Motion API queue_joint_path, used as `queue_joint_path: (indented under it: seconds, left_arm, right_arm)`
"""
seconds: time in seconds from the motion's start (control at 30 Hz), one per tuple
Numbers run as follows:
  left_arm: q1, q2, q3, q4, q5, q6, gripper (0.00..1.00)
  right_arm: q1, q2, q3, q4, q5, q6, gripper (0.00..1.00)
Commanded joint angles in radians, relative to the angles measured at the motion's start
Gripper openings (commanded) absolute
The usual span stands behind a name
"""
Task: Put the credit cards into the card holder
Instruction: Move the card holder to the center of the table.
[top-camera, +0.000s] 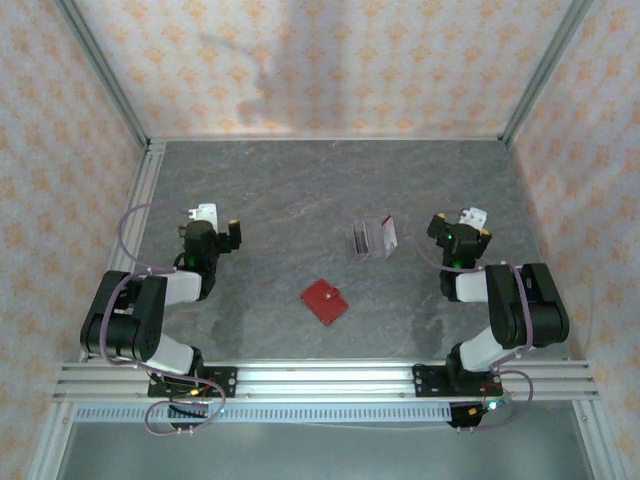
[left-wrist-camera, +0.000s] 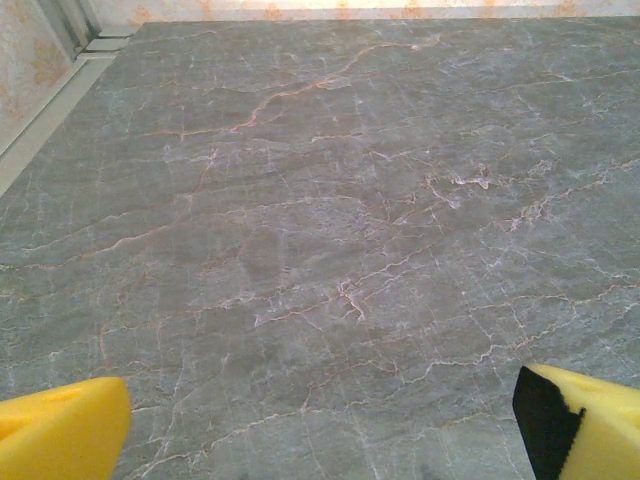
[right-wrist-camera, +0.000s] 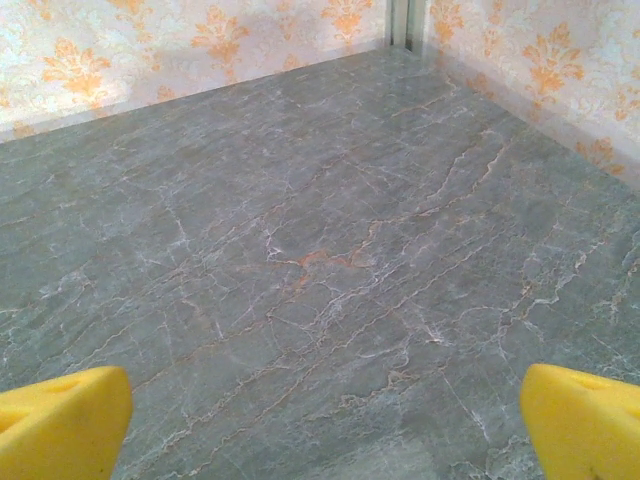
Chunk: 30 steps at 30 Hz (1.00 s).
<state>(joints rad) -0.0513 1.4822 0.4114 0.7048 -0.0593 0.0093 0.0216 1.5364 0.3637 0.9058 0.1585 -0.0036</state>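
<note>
I have the left hand (left-wrist-camera: 320, 430) and right hand (right-wrist-camera: 325, 425) spread apart, empty, flanking the red wallet (top-camera: 324, 301) and the cards (top-camera: 387, 236) in their clear rack (top-camera: 362, 241), ready to reach either.

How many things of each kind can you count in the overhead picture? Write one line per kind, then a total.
Red card holder: 1
Clear rack: 1
Robot arms: 2, left arm and right arm
Total: 4
The cards in the rack are too small to count, so left out.
</note>
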Motion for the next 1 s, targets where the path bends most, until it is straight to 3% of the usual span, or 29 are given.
queue_joint_path:
  seconds: [0.0, 0.23, 0.27, 0.4, 0.53, 0.63, 0.7, 0.73, 0.8, 0.83, 0.9, 0.97]
  left_arm:
    - [0.008, 0.014, 0.023, 0.023, -0.001, 0.011, 1.0]
    - [0.006, 0.005, 0.031, 0.001, -0.032, 0.002, 1.0]
    - [0.005, -0.013, 0.051, -0.052, -0.048, -0.004, 1.0]
    - [0.006, -0.047, 0.333, -0.629, -0.121, -0.019, 1.0]
    - [-0.023, -0.198, 0.386, -0.776, -0.109, -0.129, 1.0]
    - [-0.033, -0.283, 0.475, -0.971, -0.058, -0.268, 1.0]
    - [-0.036, -0.293, 0.564, -1.135, 0.011, -0.338, 1.0]
    - [-0.036, -0.296, 0.588, -1.187, 0.04, -0.368, 1.0]
    - [-0.038, -0.332, 0.591, -1.242, 0.139, -0.418, 1.0]
    - [-0.044, -0.355, 0.579, -1.252, 0.167, -0.443, 1.0]
    - [-0.055, -0.413, 0.535, -1.259, 0.23, -0.491, 1.0]
    - [-0.068, -0.45, 0.509, -1.28, 0.278, -0.534, 1.0]
  right_arm:
    - [0.004, -0.002, -0.012, 0.028, 0.026, 0.016, 0.99]
    - [-0.002, -0.015, -0.006, -0.007, 0.011, 0.024, 0.99]
    - [-0.004, -0.018, -0.007, -0.002, 0.006, 0.022, 0.99]
    - [0.005, -0.143, -0.014, -0.079, 0.055, 0.012, 0.99]
    - [0.009, -0.412, 0.03, -0.33, 0.149, 0.043, 0.99]
    - [0.005, -0.559, 0.182, -0.697, 0.325, 0.201, 0.99]
    - [-0.003, -0.576, 0.268, -0.801, 0.431, 0.236, 0.99]
    - [-0.005, -0.588, 0.27, -0.812, 0.528, 0.359, 0.99]
    - [-0.015, -0.684, 0.306, -1.102, 0.664, 0.83, 0.99]
    - [-0.031, -0.721, 0.313, -1.126, 0.603, 0.823, 0.99]
    - [-0.079, -0.76, 0.324, -1.086, 0.359, 0.664, 0.99]
    - [-0.081, -0.715, 0.415, -1.2, 0.237, 0.623, 0.99]
